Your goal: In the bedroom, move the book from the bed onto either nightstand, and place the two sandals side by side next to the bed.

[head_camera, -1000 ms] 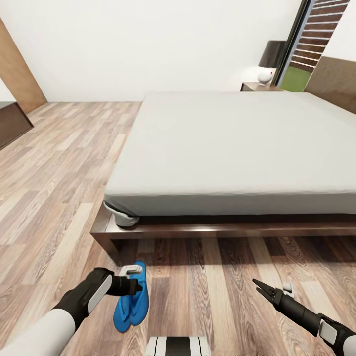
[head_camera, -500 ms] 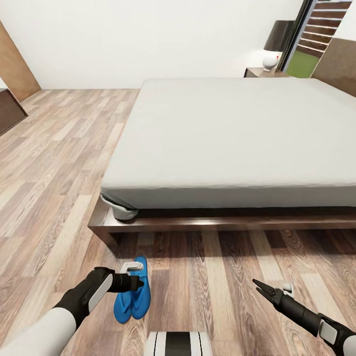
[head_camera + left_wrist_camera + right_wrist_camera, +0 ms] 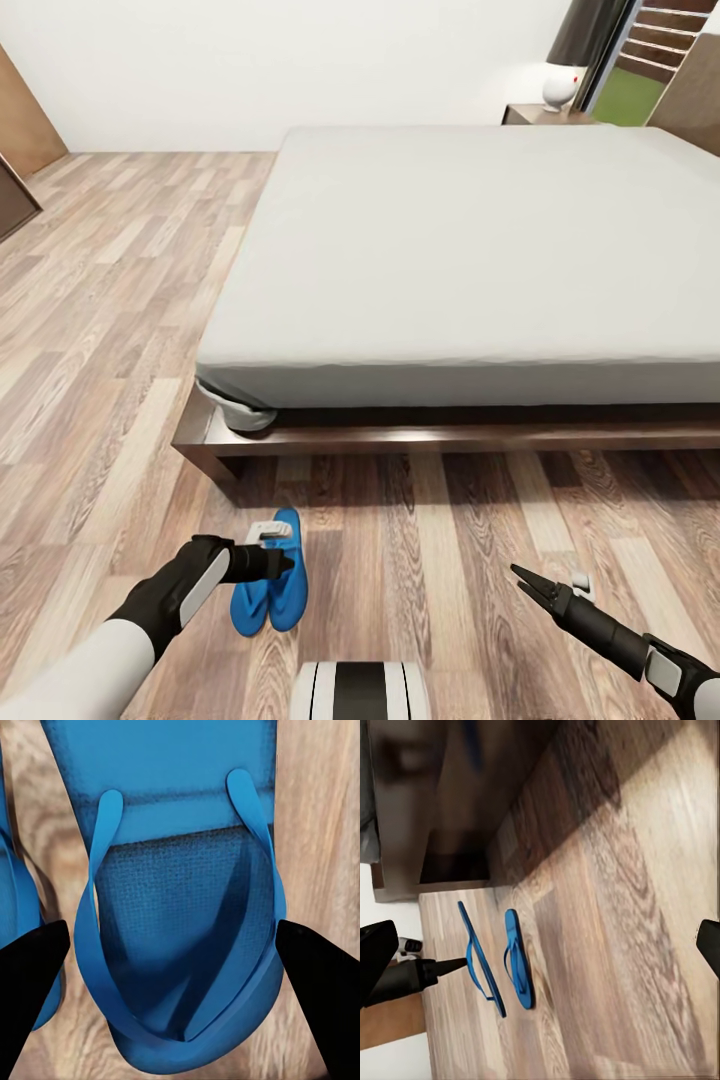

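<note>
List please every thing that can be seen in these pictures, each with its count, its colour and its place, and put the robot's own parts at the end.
Bright blue flat sandals: two, blue, one on the floor near the bed's corner, the other held just above the floor by the left gripper.
Low bed with dark brown wooden frame: one, light grey mattress, fills the middle of the head view.
Dark wooden nightstand: one, brown, beyond the bed's far side.
White lamp with dark shade: one, on the nightstand.
Wood-plank floor: brown, all around the bed.
White wall: behind the bed.
Left gripper: one, black, holding one sandal at its straps.
Right gripper: one, black, open above the floor.
</note>
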